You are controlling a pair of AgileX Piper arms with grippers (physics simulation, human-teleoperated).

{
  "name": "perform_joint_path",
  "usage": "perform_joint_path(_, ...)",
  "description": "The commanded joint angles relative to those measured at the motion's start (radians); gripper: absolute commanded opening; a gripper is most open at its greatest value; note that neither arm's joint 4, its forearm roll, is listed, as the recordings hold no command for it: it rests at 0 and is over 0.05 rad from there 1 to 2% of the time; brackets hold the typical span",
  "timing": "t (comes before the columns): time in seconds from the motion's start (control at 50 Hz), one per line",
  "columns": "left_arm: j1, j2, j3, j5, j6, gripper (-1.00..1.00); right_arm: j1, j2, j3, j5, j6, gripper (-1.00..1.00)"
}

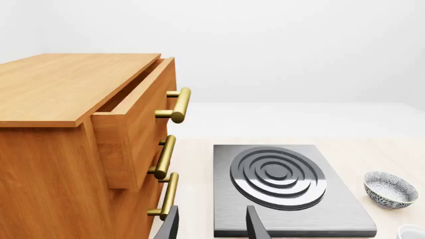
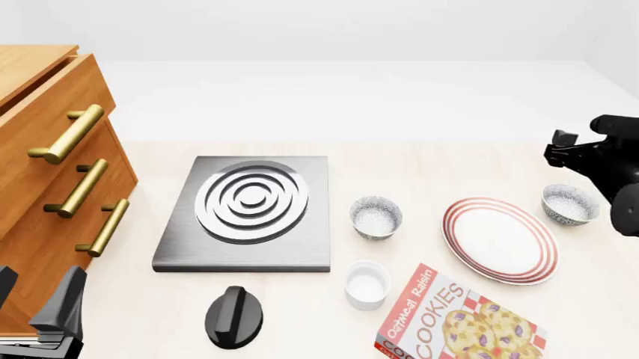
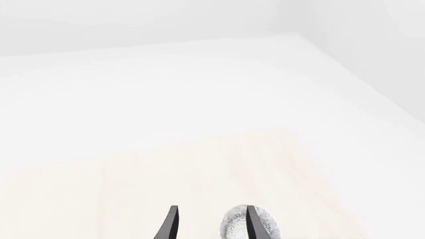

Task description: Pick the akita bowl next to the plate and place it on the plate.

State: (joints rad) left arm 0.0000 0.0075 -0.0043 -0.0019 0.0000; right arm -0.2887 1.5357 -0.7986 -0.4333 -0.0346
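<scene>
Super bright, even light everywhere, barely any shadows, only soft ones under the plate (image 2: 500,241). Everything's sharp, no blur or glare.

The right arm (image 2: 604,168) is black and blocky with rounded joints; both arms' jaws are dark, tapered blades.

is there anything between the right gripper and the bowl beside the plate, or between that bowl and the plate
Nothing visible. The bowl sits just right of the plate with bare table between them, and the right gripper is open above it, with the bowl showing past its fingertips.
</scene>
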Motion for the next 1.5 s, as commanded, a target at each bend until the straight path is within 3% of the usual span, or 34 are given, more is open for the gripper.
perform_joint_path(0.02, 0.000, 0.000, 0.000, 0.000, 0.000, 1.00, -0.023, 0.013, -0.008, 0.000, 0.003, 1.00)
perform_joint_path(1.5, 0.000, 0.000, 0.000, 0.000, 0.000, 1.00, -0.199, 0.104, -0.030, -0.015, 0.044, 1.00)
